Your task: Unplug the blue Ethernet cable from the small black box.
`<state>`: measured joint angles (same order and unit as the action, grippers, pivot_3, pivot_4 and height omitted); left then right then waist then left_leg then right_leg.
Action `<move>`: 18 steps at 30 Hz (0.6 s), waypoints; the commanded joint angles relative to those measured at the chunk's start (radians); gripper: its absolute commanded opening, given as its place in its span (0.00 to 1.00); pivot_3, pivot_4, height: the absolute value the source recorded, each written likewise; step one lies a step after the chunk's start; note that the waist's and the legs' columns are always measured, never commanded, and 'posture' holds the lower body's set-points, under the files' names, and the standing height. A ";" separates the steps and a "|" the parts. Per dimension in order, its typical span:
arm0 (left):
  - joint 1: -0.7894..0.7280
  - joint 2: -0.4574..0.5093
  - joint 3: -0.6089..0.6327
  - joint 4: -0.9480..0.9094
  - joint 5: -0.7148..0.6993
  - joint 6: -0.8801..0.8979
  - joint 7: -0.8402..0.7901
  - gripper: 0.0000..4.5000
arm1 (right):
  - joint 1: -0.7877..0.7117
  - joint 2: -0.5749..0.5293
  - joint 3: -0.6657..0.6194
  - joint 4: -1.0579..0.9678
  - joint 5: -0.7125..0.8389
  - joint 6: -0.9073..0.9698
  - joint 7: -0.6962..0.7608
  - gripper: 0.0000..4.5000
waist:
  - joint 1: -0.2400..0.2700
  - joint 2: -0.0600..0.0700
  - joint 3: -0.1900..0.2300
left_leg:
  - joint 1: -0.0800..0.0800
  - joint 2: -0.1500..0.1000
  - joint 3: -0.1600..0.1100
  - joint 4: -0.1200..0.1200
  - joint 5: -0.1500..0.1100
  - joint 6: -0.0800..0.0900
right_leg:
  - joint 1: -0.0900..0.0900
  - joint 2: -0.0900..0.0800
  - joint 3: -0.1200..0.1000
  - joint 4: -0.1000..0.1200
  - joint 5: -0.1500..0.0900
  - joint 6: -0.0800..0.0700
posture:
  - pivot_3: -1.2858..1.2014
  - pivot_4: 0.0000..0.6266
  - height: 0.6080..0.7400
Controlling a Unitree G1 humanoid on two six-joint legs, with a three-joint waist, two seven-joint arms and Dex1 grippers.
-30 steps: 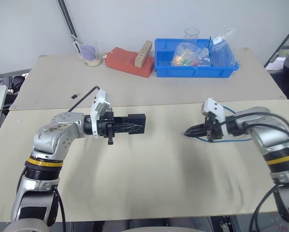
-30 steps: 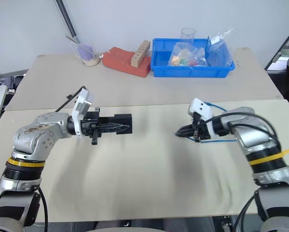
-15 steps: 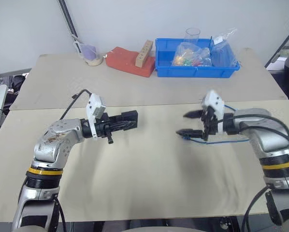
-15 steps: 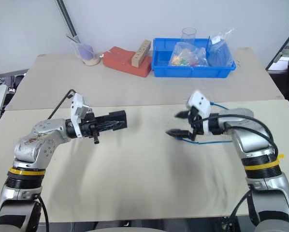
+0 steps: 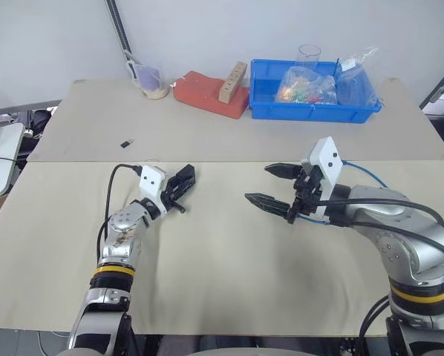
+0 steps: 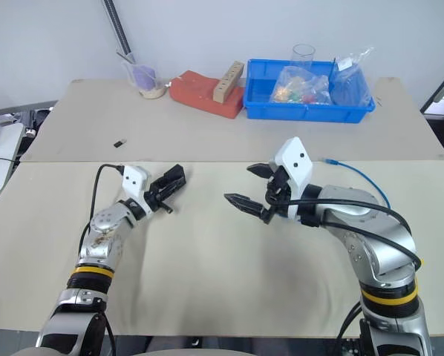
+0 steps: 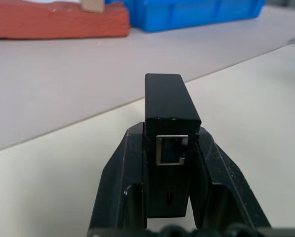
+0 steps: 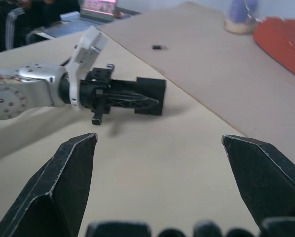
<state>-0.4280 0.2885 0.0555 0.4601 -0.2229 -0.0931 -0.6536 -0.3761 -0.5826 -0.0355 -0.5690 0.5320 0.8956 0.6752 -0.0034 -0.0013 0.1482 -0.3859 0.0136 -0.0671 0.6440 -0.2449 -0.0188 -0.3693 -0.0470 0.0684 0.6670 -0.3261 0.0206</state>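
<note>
My left gripper (image 5: 179, 187) is shut on the small black box (image 5: 185, 177) and holds it low over the table, left of centre. In the left wrist view the small black box (image 7: 167, 123) stands clamped between both fingers, and the port facing the camera is empty. The blue Ethernet cable (image 6: 358, 175) lies loose on the table behind my right arm, apart from the box, with one plug end (image 6: 328, 159) showing. My right gripper (image 5: 260, 184) hangs open above the table's middle, pointing toward the box, with nothing between its fingers (image 8: 71, 180).
At the back stand a blue bin (image 5: 315, 110) with plastic bags, a red pad (image 5: 207, 93) bearing a wooden block, and a cup (image 5: 152, 80). A tiny black piece (image 5: 125, 142) lies on the far table. A seam (image 5: 229, 162) joins the two tables.
My right gripper has opened, let the blue cable drop to the table, and risen toward the middle. The left arm has lowered and reached forward with the box. The camera view has shifted.
</note>
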 commanded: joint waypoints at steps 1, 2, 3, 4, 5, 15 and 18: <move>-0.034 -0.005 0.003 0.069 0.019 -0.084 -0.006 0.24 | 0.006 -0.010 -0.023 -0.047 0.005 -0.015 -0.031 1.00 | -0.002 0.000 0.000 | 0.000 0.000 0.000 0.000 0.000 0.000 | 0.000 0.000 0.000 0.000 0.000 0.000 | 0.52 0.24 1.00; -0.039 -0.005 0.005 0.086 0.019 -0.097 -0.010 0.36 | 0.006 -0.010 -0.022 -0.048 0.008 -0.014 -0.036 1.00 | -0.004 0.000 0.000 | 0.000 0.000 0.000 0.000 0.000 0.000 | 0.000 0.000 0.000 0.000 0.000 0.000 | 0.52 0.24 1.00; -0.043 -0.005 0.005 0.098 0.015 -0.101 -0.021 0.43 | 0.005 -0.012 -0.021 -0.048 0.012 -0.010 -0.039 1.00 | -0.006 0.000 0.000 | 0.000 0.000 0.000 0.000 0.000 0.000 | 0.000 0.000 0.000 0.001 0.000 0.000 | 0.52 0.24 1.00; -0.046 -0.003 0.005 0.109 0.013 -0.105 -0.030 0.53 | 0.005 -0.015 -0.020 -0.048 0.015 -0.008 -0.040 1.00 | -0.009 0.000 0.000 | 0.000 0.000 0.000 0.000 0.000 0.000 | 0.000 0.001 0.000 0.001 0.000 0.000 | 0.52 0.24 1.00; -0.047 0.000 0.007 0.118 0.010 -0.106 -0.041 0.63 | 0.004 -0.018 -0.022 -0.046 0.019 -0.005 -0.041 1.00 | -0.011 0.000 0.000 | 0.000 0.000 0.000 0.000 0.000 0.000 | 0.000 0.001 0.000 0.001 0.000 0.000 | 0.52 0.24 1.00; 0.151 0.227 0.072 -0.308 -0.134 0.239 -0.178 1.00 | 0.068 -0.174 -0.067 0.030 0.029 -0.081 0.108 1.00 | -0.027 0.000 0.000 | 0.001 0.002 -0.002 -0.002 0.000 0.000 | 0.000 0.002 0.000 0.000 0.000 0.000 | 0.52 0.24 1.00; 0.233 0.349 0.109 -0.496 -0.209 0.407 -0.212 1.00 | 0.119 -0.244 -0.092 0.055 0.032 -0.131 0.189 1.00 | -0.026 0.000 0.000 | 0.001 0.002 -0.004 -0.002 0.000 0.000 | 0.000 0.002 0.000 0.000 0.000 0.000 | 0.52 0.24 1.00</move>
<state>-0.1968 0.6176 0.1391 0.0617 -0.3834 0.2536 -0.8466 -0.2533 -0.8114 -0.0838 -0.5015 0.5539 0.8105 0.8303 -0.0295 -0.0011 0.1485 -0.3850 0.0157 -0.0714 0.6419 -0.2450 -0.0185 -0.3686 -0.0449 0.0682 0.6672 -0.3262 0.0206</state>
